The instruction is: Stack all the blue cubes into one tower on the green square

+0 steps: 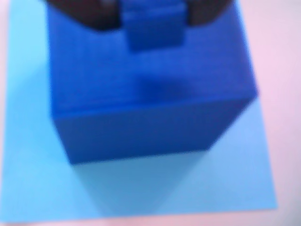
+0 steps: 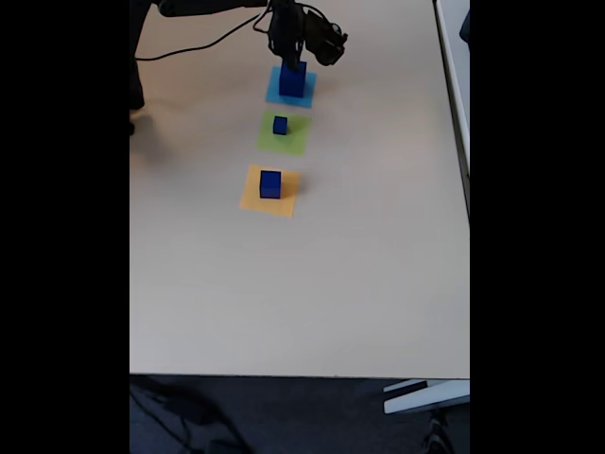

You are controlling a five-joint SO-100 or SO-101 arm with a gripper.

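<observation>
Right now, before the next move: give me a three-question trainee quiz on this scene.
1. True or false: the small dark blue cube sits on the flat lime-green square patch.
2. Which patch holds the mid-sized dark blue cube? A light-blue B orange C green
3. Fill in: the pincer is above the largest dark blue cube, which rests on the ____ paper patch.

Key: 1 true; 2 B; 3 light-blue.
</observation>
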